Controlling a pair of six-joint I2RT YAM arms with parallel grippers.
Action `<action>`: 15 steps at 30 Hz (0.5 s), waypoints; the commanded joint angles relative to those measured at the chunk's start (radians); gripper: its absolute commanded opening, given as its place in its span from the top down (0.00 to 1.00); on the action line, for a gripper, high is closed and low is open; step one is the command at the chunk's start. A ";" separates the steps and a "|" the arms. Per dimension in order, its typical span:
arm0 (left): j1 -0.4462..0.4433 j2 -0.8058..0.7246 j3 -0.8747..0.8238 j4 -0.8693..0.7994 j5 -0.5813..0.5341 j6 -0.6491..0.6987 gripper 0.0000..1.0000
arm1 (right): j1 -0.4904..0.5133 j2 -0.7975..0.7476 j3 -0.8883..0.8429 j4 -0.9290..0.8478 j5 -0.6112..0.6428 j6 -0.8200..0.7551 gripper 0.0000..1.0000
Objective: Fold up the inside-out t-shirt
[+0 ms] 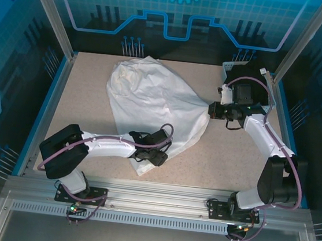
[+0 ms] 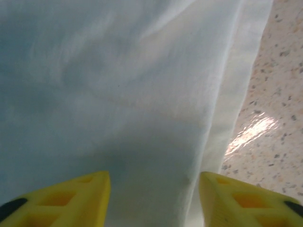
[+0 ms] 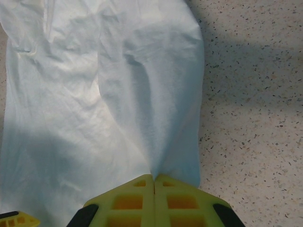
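Observation:
The inside-out t-shirt [image 1: 152, 96] is a white crumpled heap across the middle of the table, stretched to a point on its right side. There my right gripper [image 1: 211, 110] is shut on a pinch of its edge. In the right wrist view the cloth [image 3: 94, 94] fans out from my closed fingertips [image 3: 154, 178]. My left gripper [image 1: 148, 157] rests on the shirt's near corner. In the left wrist view its yellow fingers [image 2: 75, 198] stand apart, with the gripper [image 2: 154, 198] open over the white fabric [image 2: 118, 94] that runs between them.
A white basket [image 1: 232, 66] with something dark in it stands at the back right corner, behind my right arm. Speckled tabletop [image 1: 81, 105] shows left of the shirt and in front of it [image 1: 220, 162]. Blue-edged walls [image 1: 42, 113] ring the table.

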 commanded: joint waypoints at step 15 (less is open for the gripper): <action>0.050 -0.158 -0.057 0.052 -0.002 -0.053 1.00 | 0.072 0.139 0.159 -0.062 0.125 -0.037 0.90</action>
